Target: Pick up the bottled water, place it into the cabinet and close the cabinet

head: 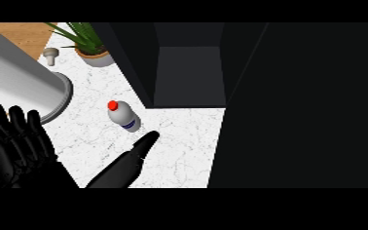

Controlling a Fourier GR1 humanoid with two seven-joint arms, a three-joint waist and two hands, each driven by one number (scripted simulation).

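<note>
The bottled water (124,116) is a small clear bottle with a red cap and a blue label, standing on the white marble counter (179,141) just left of the cabinet. The dark cabinet (188,73) stands open, and its black door (295,107) swings out to fill the right side. My left hand (28,146) shows at the lower left, open, with its fingers up. Its thumb (137,153) points up and to the right, and its tip stops a little below the bottle without touching it. The right hand does not show.
A large pale grey cylinder sits at the left, close to the hand. A potted plant (90,48) and a small grey mushroom-shaped thing (51,56) stand at the back left. A wooden surface (25,34) lies beyond.
</note>
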